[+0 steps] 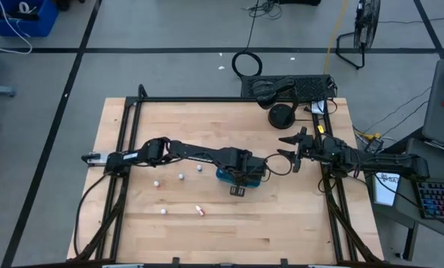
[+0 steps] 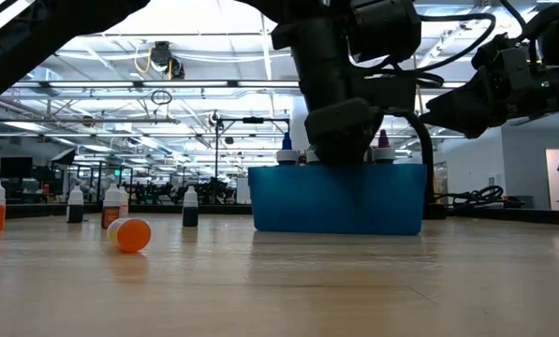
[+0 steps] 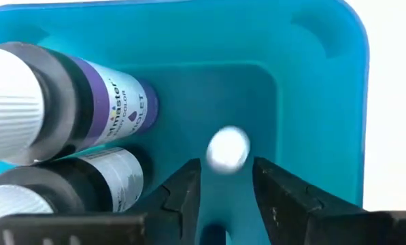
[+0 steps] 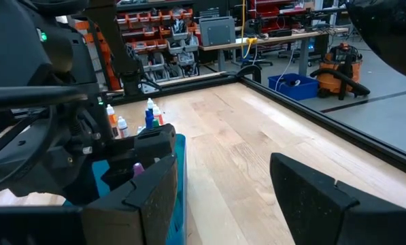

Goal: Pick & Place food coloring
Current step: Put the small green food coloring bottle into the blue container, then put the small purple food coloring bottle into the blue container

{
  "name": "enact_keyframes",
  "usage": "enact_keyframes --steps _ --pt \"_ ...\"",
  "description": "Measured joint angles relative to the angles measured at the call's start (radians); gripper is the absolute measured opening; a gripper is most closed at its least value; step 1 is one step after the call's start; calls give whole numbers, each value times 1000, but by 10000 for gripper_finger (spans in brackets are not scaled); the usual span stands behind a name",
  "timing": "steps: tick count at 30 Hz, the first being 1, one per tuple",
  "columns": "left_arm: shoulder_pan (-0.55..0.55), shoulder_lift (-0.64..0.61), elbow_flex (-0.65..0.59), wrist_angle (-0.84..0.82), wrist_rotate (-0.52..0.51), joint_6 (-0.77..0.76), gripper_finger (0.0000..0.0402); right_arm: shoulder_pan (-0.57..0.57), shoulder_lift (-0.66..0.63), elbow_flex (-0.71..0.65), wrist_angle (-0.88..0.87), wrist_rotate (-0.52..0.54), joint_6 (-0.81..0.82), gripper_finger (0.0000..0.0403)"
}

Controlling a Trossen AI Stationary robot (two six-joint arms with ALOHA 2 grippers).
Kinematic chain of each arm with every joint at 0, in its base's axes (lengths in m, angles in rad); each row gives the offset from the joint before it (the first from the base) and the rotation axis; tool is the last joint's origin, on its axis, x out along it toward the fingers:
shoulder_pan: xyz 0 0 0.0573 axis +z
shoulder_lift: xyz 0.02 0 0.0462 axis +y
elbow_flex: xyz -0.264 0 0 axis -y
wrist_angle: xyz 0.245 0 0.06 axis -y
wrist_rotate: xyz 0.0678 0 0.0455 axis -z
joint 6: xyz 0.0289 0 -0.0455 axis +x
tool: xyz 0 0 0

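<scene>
Left gripper [image 1: 237,190] is held parted over the teal box [image 2: 338,199], a white-capped bottle [image 3: 228,148] seen just between its fingertips, ungrasped. Seven food coloring bottles [image 1: 180,176] are counted mid-table; one lies toppled [image 1: 200,211]. Box contents are partly hidden. Right gripper [image 1: 294,151] is spread beside the box.

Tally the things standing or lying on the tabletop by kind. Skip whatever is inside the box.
Upright bottles: 6
Bottle lying on its side: 1
Teal box: 1
Total: 8
</scene>
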Motion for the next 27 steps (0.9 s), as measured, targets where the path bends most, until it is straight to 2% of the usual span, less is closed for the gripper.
enact_keyframes --steps 12,21,24,27 --pt "-2 -11 23 -4 -46 -4 144 0 0 0 0 0 0 224" --pt "-3 -106 78 -11 -84 -10 145 0 4 0 4 0 0 224" --pt "-9 -147 80 -69 -61 -65 145 0 4 0 4 0 0 224" --pt "-30 -178 80 -211 0 -118 145 0 4 0 4 0 0 224"
